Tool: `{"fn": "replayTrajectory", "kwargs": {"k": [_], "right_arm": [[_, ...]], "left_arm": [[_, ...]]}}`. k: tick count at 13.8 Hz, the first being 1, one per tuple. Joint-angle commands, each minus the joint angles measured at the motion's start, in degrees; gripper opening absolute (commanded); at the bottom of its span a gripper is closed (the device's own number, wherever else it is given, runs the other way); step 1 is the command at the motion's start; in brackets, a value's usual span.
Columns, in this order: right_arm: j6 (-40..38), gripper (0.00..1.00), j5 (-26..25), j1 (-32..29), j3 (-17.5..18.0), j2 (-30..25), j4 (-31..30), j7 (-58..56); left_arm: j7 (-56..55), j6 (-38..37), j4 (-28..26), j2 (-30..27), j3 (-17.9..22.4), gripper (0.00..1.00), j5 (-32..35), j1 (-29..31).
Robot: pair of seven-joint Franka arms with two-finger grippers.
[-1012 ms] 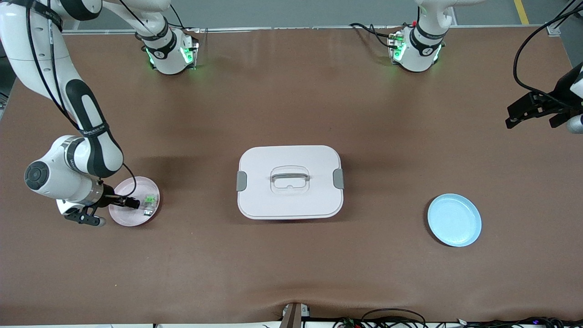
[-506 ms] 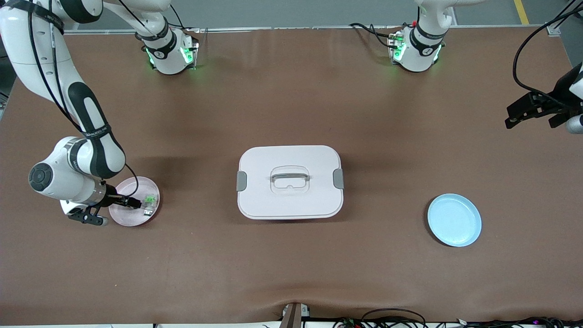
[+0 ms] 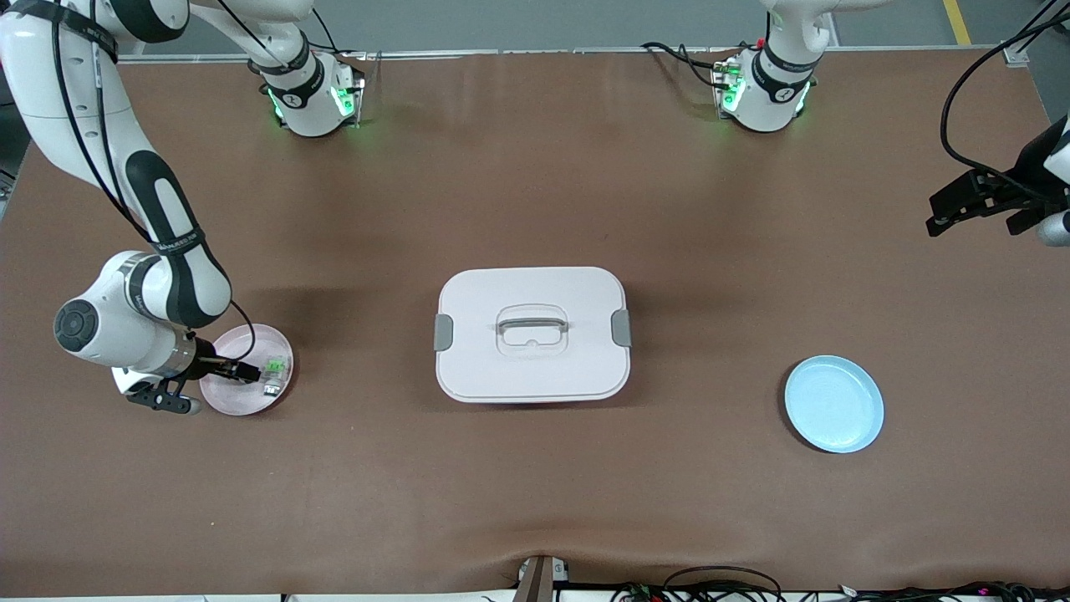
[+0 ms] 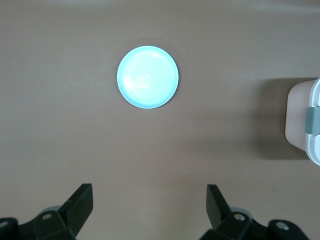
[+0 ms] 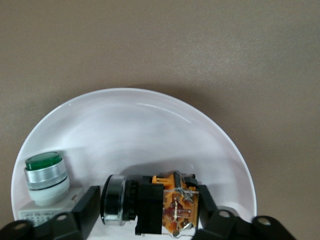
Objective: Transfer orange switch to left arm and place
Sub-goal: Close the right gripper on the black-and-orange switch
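Orange switch point(image 5: 160, 207) lies sideways in the pink plate point(image 5: 150, 130), right gripper point(image 5: 145, 210) starting to close around it for lifting. Well away from that plate, left gripper point(image 4: 150, 207) waits wide open, holding nothing.

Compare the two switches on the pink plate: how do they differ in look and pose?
The orange switch has a black body with orange parts and lies on its side between the right gripper's fingers; the green-and-silver switch also lies on its side, untouched. The orange switch shows a silver ring at one end, while the green-and-silver switch has a green cap over a silver collar. Both sit on the pink plate.
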Motion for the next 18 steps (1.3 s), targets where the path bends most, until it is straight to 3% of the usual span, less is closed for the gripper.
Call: {"fn": "replayTrajectory", "kwargs": {"k": [1, 6, 12, 14, 15, 18], "right_arm": [[-0.67, 0.0, 0.12, -0.19, 0.32, 0.34, 0.4, -0.28], [-2.24, 0.0, 0.12, -0.63, 0.32, -0.09, 1.36, -0.98], [-30.94, 0.0, 0.65, -0.81, 0.32, -1.33, 17.95, 0.86], [-38.08, 0.0, 0.74, -0.63, 0.67, -1.85, 21.74, 6.29], [-40.2, 0.0, 1.43, -0.37, 0.85, -3.16, 22.02, 9.01], [-46.7, 0.0, 11.34, 0.25, 0.76, -5.98, 22.02, 17.01]], "left_arm": [[-0.36, -0.07, 0.28, -0.05, -0.21, 1.0, -0.61, 0.43], [-0.36, 0.01, 0.28, -0.05, -0.21, 1.0, -0.61, 0.43], [-0.36, -0.07, 0.37, -0.05, -0.12, 1.0, -0.61, 0.43], [-0.27, -0.07, 0.55, -0.05, -0.12, 1.0, -0.61, 0.52], [-0.27, -0.07, 0.55, 0.03, -0.12, 1.0, -0.61, 0.43], [0.25, -0.34, 0.37, -0.05, -0.12, 1.0, -0.61, 0.52]]}}
